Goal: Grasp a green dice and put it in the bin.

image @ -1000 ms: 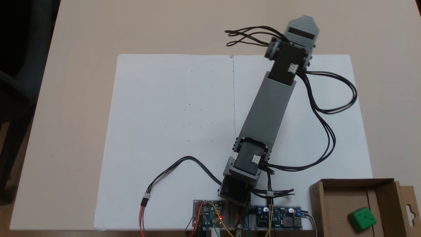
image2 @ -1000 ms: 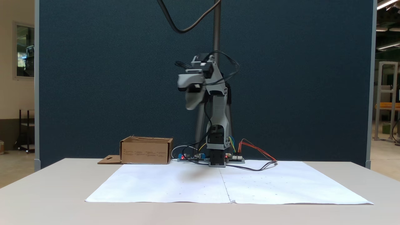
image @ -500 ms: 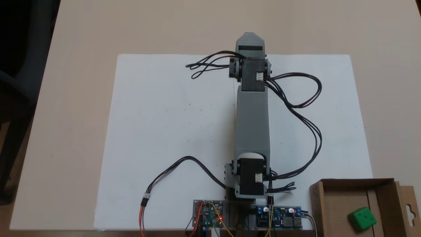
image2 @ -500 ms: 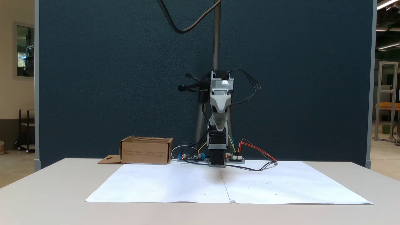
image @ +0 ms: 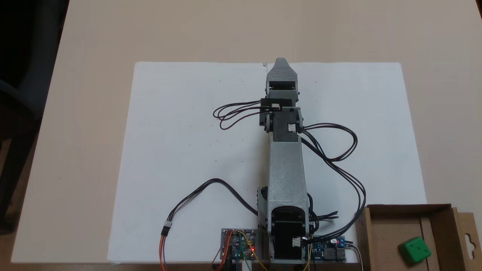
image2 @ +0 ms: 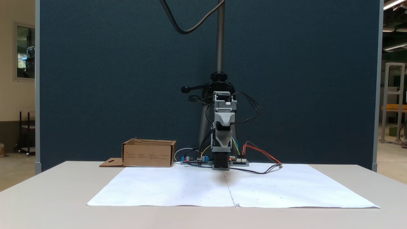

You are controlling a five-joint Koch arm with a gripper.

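Note:
The green dice [image: 414, 250] lies inside the bin [image: 406, 207], a brown cardboard box at the bottom right of a fixed view, next to the arm's base. In the other fixed view the bin [image2: 148, 154] stands left of the base and its walls hide the dice. My gripper [image: 281, 62] points away from the base along the paper's centre seam, far from the bin, with nothing in it. Seen from the front, the gripper [image2: 224, 122] hangs low over the base, its jaws stacked one over the other, so I cannot tell their state.
A white paper sheet [image: 196, 150] covers the table's middle. Circuit boards [image: 239, 242] and black cables [image: 339, 150] cluster around the base. A dark partition [image2: 95, 79] and a tripod pole [image2: 219, 38] stand behind the arm.
The arm swung left from over the paper's right part to the centre line, then folded back and dropped lower. The dice stayed in the bin.

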